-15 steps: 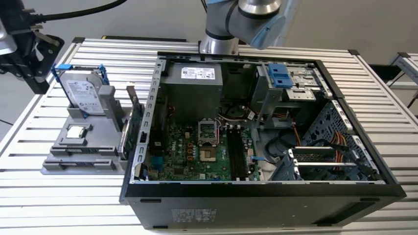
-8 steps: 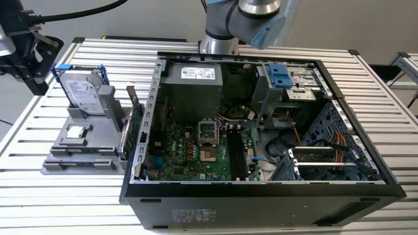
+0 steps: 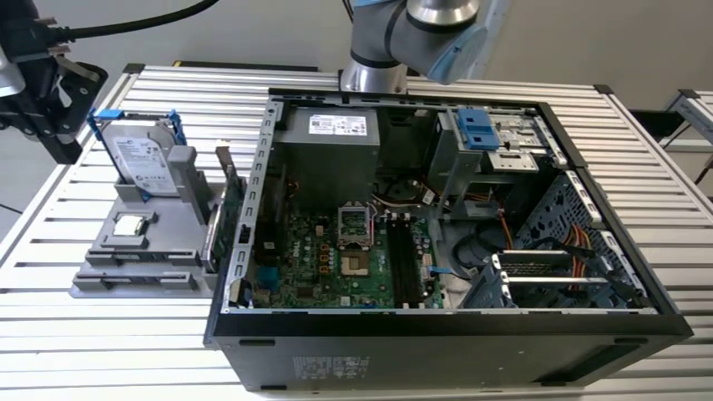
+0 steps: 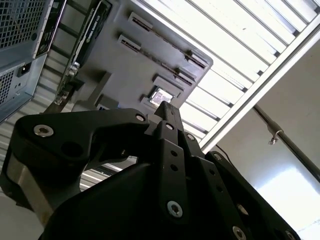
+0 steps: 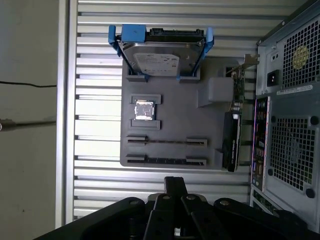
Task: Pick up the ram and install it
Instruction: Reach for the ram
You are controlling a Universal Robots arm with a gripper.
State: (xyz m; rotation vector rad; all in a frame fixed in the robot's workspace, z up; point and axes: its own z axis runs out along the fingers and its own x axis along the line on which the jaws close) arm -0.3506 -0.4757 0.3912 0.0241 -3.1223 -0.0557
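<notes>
The tool (image 5: 175, 182) hangs above the table (image 5: 95, 125), touching nothing. In both wrist views its two fingers meet at the tips with no gap between them and nothing gripped. The ram (image 5: 166, 161) is not in the tool. It stands edge-on as a dark, thin strip in a slotted row of the grey fixture (image 5: 175, 120), and in the first wrist view it is the fixture's part closest to the fingertips, lying crosswise just beyond them and well below. A second slotted row (image 5: 167, 141) runs parallel just past the ram on the side away from the tool; a thin line shows in it, but I cannot tell whether that is another strip or a bare slot, so only one ram can be counted with certainty. Farther from the tool along the fixture sits one square processor chip (image 5: 145, 110) in its recess. Farthest of all is one silver hard drive (image 5: 157, 60), leaning upright in a blue carrier (image 5: 132, 34). One dark graphics card (image 5: 231, 140) stands on edge at the fixture's side, between the ram rows and the one open computer case (image 5: 292, 125), which stands just beside the fixture on the same table. In the exterior view the case lies on its side with its single green motherboard (image 3: 323, 259) exposed, apart from the tool.
</notes>
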